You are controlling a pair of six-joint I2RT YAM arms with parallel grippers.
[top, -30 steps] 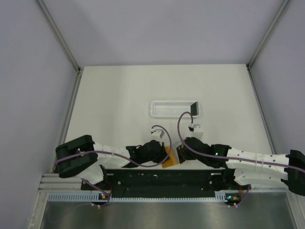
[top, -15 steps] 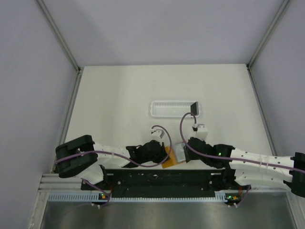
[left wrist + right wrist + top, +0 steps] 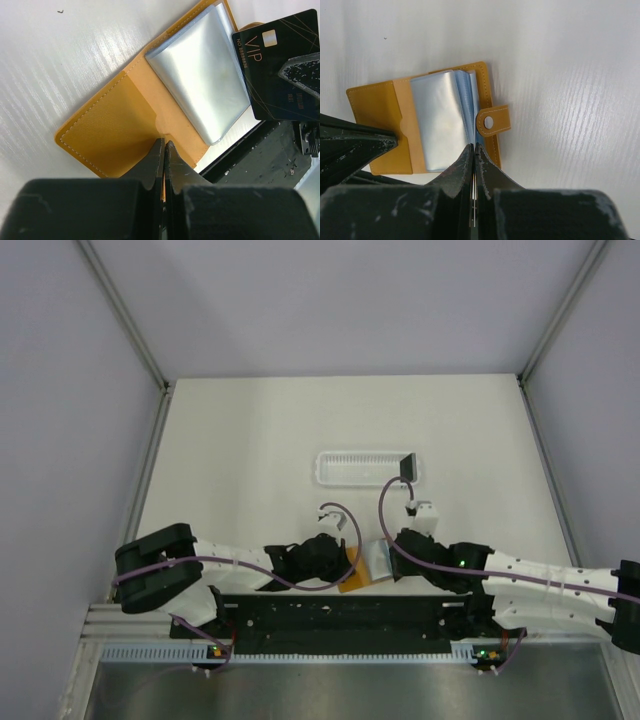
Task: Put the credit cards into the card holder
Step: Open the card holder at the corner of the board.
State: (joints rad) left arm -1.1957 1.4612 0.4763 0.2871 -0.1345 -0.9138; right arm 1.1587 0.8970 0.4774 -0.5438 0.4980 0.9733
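We see a white table (image 3: 250, 440) with a faint streaked grain. It is boxed in by plain pale lilac-grey walls (image 3: 340, 300) at the far side, the left and the right. Slim aluminium posts (image 3: 122, 310) run along the corners where the wall panels meet. At the near edge lies a brushed grey metal shelf (image 3: 330, 695). Soft, even light leaves a mild sheen on the tabletop.

The card holder (image 3: 355, 575) lay open on the table (image 3: 250, 440) by its near edge, between the left gripper (image 3: 164, 150) at its left flap and the right gripper (image 3: 473, 150) on its right (a credit card (image 3: 280, 70) sat edgewise between those fingers). Behind it lay a tray (image 3: 350, 468), another card (image 3: 407, 466) standing in its right end.
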